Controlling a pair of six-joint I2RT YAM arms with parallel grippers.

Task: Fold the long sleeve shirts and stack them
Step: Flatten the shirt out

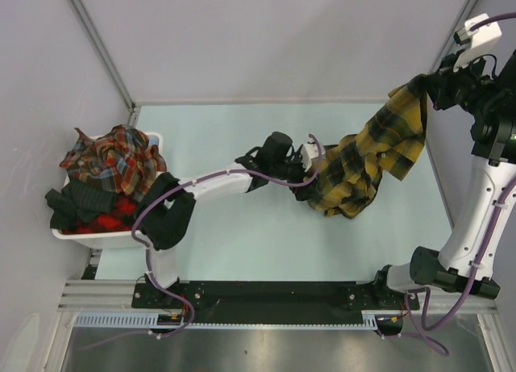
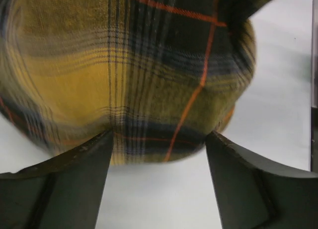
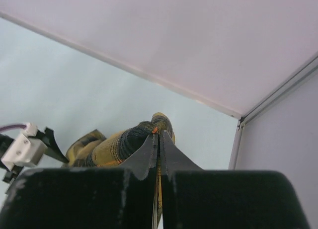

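A mustard-yellow plaid shirt (image 1: 371,158) hangs from my right gripper (image 1: 430,88) at the far right. It drapes down to the table (image 1: 242,243), where its lower end lies bunched near the middle. In the right wrist view my right gripper (image 3: 159,135) is shut on a thin fold of the shirt (image 3: 124,142). My left gripper (image 1: 313,169) is at the bunched lower end. In the left wrist view my left gripper (image 2: 158,144) is open, with the shirt (image 2: 124,75) bulging just ahead of and between the fingertips (image 2: 102,144).
A white basket (image 1: 101,239) stands at the table's left edge. It holds red-toned plaid shirts (image 1: 113,158) and a dark garment (image 1: 85,204). Grey enclosure walls close the back and both sides. The right arm's base (image 1: 435,271) stands at the near right.
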